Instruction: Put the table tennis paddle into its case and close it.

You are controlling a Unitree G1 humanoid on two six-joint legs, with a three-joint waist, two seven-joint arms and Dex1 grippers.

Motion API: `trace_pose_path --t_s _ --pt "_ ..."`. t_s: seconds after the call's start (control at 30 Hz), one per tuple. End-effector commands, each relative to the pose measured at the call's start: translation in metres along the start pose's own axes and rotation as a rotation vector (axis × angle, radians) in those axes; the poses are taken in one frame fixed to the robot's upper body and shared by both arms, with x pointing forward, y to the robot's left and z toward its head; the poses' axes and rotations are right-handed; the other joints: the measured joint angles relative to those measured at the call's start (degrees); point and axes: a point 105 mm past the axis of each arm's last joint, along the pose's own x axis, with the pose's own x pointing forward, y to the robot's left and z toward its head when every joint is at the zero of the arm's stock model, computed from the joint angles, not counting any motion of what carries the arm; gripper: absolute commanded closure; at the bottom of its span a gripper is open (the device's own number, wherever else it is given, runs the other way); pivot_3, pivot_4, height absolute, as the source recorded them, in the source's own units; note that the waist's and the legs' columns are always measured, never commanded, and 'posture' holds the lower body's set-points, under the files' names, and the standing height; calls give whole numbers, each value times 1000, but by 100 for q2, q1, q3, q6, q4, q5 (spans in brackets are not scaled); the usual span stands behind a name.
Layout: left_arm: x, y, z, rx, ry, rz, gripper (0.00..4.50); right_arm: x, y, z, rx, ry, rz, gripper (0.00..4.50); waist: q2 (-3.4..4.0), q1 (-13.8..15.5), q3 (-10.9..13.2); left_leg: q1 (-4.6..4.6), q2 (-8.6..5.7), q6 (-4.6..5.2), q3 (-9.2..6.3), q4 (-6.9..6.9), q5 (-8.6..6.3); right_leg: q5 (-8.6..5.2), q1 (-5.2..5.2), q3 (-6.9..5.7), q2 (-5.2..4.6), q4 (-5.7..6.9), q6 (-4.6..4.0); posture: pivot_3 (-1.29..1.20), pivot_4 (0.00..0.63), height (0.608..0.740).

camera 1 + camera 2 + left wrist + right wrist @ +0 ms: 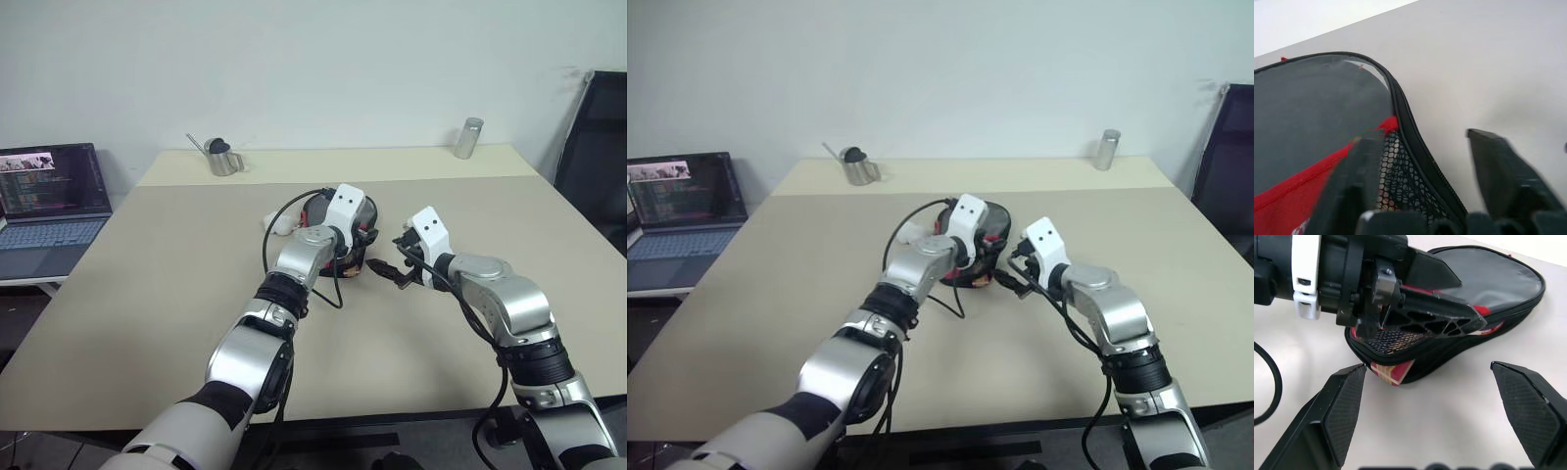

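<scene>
- Glowing at the far left of the head view, an open laptop [51,204] sits on a low stand beside the surface [147,294].
- A metal watering can [222,157] stands at the upper left of the surface, near the back edge.
- The case [323,211] lies flat at the centre of the frame, black on top with a red lower panel and mesh pocket; its zip edge runs along the side in the left wrist view.
- The paddle [1396,371] is inside the case; a striped bit of its handle shows at the case's open narrow end in the right wrist view.
- The left pincer [1449,298] is over the case, its fingers spread, one finger [1359,171] over the mesh pocket and the other [1498,166] off the case above the bare surface; whether the finger touches the fabric I cannot tell.
- The right pincer [387,269] hovers just right of centre, pointing at the case's narrow end, fingers [1342,406] spread wide and holding nothing.
- A metal cup [468,138] stands at the upper right of the surface.
- A dark chair [598,157] sits at the right edge of the frame.
</scene>
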Motion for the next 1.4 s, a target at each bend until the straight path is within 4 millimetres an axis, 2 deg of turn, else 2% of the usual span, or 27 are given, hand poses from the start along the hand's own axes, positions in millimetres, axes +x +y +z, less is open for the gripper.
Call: trace_pose_path --t_s 0.03,0.13,0.23,0.3,0.37,0.47,0.53,0.6,0.7,0.83,1.07,1.4 --pt "-10 10 35 68 -104 15 389 -6 -5 15 -13 -61 -14 0 0 0 0 0 0 0 0 0 0 0 0 0 0 0 0 0 150 740" --pt "-26 18 59 48 -195 -19 389 -9 -13 16 30 -70 -25 0 0 2 0 -1 0 0 1 0 0 0 -1 1 0 0 0 0 150 740" --pt "-51 16 85 53 -295 -127 389 -14 -20 16 97 -82 -25 0 0 5 0 -3 1 0 0 -1 0 0 -1 1 0 -5 0 0 150 740" --pt "-71 13 94 60 -327 -217 389 -18 -24 15 156 -95 -21 0 0 -3 0 -3 2 0 1 -5 0 0 -2 4 0 -5 0 0 150 740" --pt "-88 20 95 68 -324 -251 389 -22 -29 15 221 -109 -18 0 1 -7 -1 -1 3 0 1 -8 0 0 -2 7 0 -5 0 0 150 740" --pt "-108 46 85 98 -284 -213 389 -25 -38 19 362 -160 -21 0 3 -26 -1 6 4 0 4 -8 0 0 -1 8 1 1 0 0 150 740" --pt "-122 68 71 107 -241 -162 389 -23 -44 25 488 -202 -22 0 4 -49 -2 12 4 1 4 -8 0 0 0 9 3 6 0 0 150 740" --pt "-133 83 58 127 -199 -137 389 -18 -49 29 604 -222 -39 0 5 -72 -2 17 6 0 4 -10 2 4 -1 11 5 11 -7 0 150 740" --pt "-153 115 29 155 -101 -33 389 4 -63 21 866 -186 -150 0 7 -118 -3 19 6 -3 4 -11 4 7 -1 12 4 13 -12 0 150 740" --pt "-172 141 6 139 -25 74 389 25 -52 16 1006 -142 -118 0 7 -106 -4 9 9 -9 -10 -12 8 8 -2 13 2 2 -14 0 150 740" --pt "-190 150 -20 127 51 123 389 40 -42 -12 1223 -59 -100 0 7 -92 -3 -5 5 -8 -14 -14 8 8 -3 11 -3 -6 -13 0 150 740" --pt "-190 142 -31 110 74 133 389 64 -18 -19 1337 -10 -31 0 7 -182 -4 4 10 -3 -8 -15 9 8 -2 15 -1 6 -13 0 150 740"
